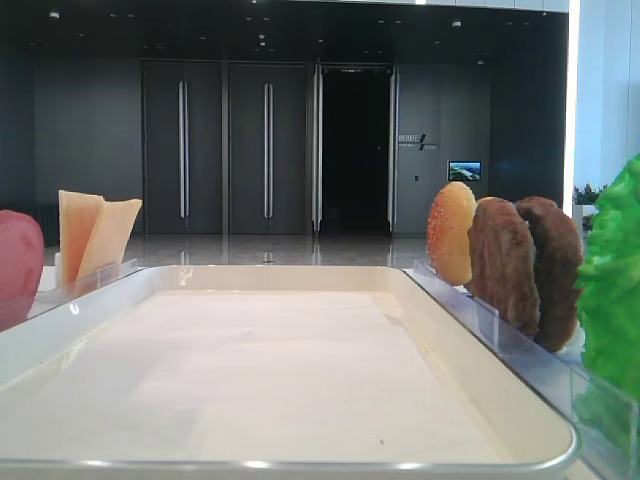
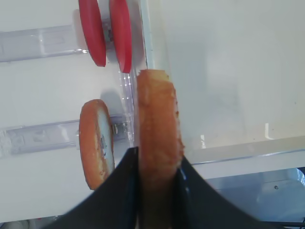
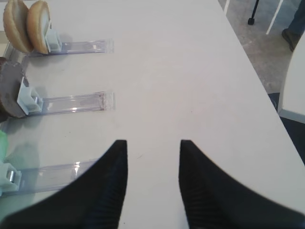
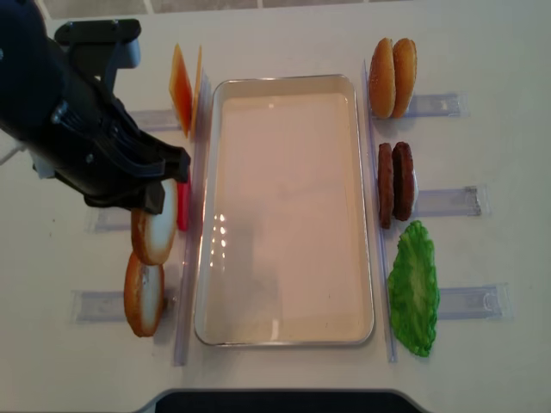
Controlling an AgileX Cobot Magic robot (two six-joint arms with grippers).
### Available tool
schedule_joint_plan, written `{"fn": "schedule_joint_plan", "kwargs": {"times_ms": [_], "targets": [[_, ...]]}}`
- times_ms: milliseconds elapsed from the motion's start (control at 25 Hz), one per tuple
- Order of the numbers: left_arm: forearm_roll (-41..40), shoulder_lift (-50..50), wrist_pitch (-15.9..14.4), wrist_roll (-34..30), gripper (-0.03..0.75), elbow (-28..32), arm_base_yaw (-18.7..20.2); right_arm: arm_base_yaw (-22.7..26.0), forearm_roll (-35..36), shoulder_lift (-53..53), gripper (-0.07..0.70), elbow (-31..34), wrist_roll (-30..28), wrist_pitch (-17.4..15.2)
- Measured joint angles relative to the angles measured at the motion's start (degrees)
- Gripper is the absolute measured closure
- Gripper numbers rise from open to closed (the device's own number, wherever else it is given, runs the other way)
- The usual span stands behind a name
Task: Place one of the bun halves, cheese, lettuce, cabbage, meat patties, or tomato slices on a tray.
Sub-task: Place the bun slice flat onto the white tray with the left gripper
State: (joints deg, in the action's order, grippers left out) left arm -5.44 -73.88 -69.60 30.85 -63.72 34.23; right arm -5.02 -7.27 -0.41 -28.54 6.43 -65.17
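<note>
My left gripper (image 2: 158, 153) is shut on a flat bun half (image 2: 156, 109), held on edge just left of the cream-white tray (image 4: 288, 327). From above, the left gripper (image 4: 165, 196) and its bun half (image 4: 155, 232) hang over the left racks. A second bun half (image 4: 144, 294) stands in its rack. Tomato slices (image 2: 121, 36), cheese (image 4: 185, 86), meat patties (image 4: 396, 185) and lettuce (image 4: 413, 288) stand beside the tray. My right gripper (image 3: 153, 143) is open over bare table, holding nothing.
Two domed seeded buns (image 4: 392, 77) stand at the back right. Clear plastic racks (image 3: 71, 102) line both sides of the tray. The table's right edge (image 3: 257, 81) drops to the floor.
</note>
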Motion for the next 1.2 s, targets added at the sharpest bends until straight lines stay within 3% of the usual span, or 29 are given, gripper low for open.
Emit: {"fn": "schedule_joint_plan", "kwargs": {"times_ms": [160,280,520,800,960,1000,1120,1200], "targets": [[0.2,0.0,1.2,0.0,0.586,0.0,0.0,0.0,0.0,0.0,0.349,0.0,0.0,0.0],[3.1,0.0,5.2,-2.1,0.586,0.1,0.0,0.0,0.0,0.0,0.349,0.0,0.0,0.0],[11.3,0.0,17.6,-7.2,0.586,3.2,0.0,0.0,0.0,0.0,0.349,0.0,0.0,0.0],[23.1,1.1,31.5,-12.6,0.587,14.5,0.0,0.0,0.0,0.0,0.349,0.0,0.0,0.0],[41.0,1.4,39.3,-24.9,0.587,21.6,-0.6,0.0,0.0,0.0,0.349,0.0,0.0,0.0],[47.3,1.4,40.4,-30.8,0.587,23.3,-1.4,0.0,0.0,0.0,0.349,0.0,0.0,0.0],[67.7,1.4,41.4,-49.0,0.587,27.8,-5.6,0.0,0.0,0.0,0.349,0.0,0.0,0.0],[81.6,1.5,40.3,-61.8,0.587,30.9,-8.5,0.0,0.0,0.0,0.349,0.0,0.0,0.0]]}}
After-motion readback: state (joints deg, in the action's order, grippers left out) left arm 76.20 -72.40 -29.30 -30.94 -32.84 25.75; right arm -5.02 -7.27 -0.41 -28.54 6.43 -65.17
